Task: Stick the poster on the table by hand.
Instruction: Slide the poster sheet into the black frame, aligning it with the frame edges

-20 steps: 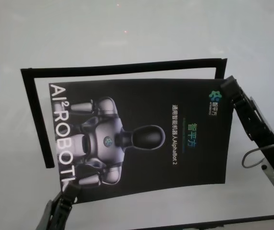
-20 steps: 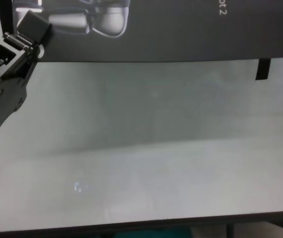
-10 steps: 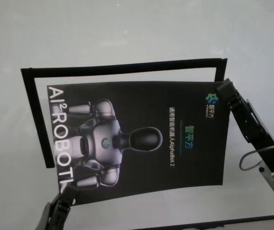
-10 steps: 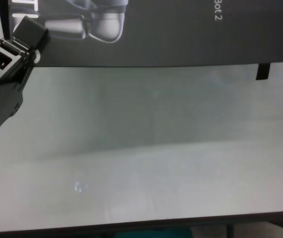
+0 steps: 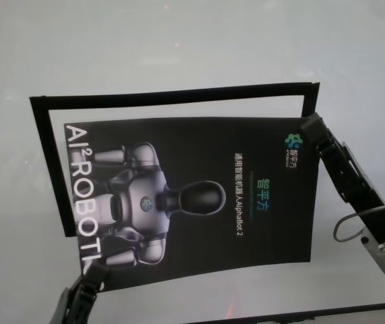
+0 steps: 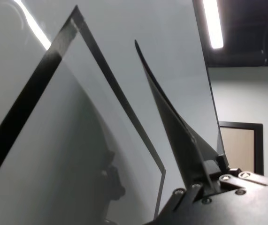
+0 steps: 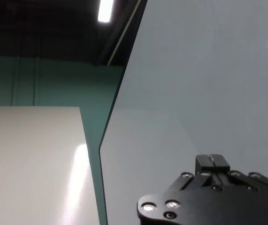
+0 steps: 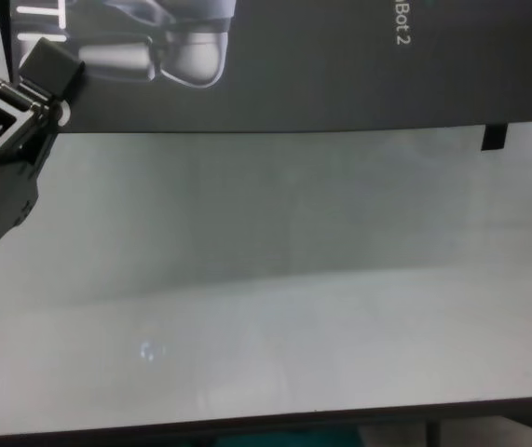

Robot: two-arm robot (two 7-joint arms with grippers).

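Observation:
The black poster (image 5: 199,196), printed with a silver robot and pale lettering, hangs just above the pale table (image 5: 179,40), held at two opposite corners. My left gripper (image 5: 92,278) is shut on its near left corner; in the chest view (image 8: 51,67) its square pad lies on the poster (image 8: 340,65). The left wrist view shows the sheet edge-on (image 6: 171,117) running into that gripper (image 6: 208,180). My right gripper (image 5: 309,125) is shut on the far right corner by the green logo. The right wrist view shows that gripper's tip (image 7: 212,161).
Narrow black tape strips (image 5: 172,94) form an open frame on the table: a far strip, a left strip (image 5: 50,169) and a short right stub. One stub shows in the chest view (image 8: 494,137). The table's dark front edge (image 8: 275,421) runs along the near side.
Both grippers have carried the poster a little to the left and nearer to me. Its far right corner still overlaps the tape stub. Both grips are unchanged.

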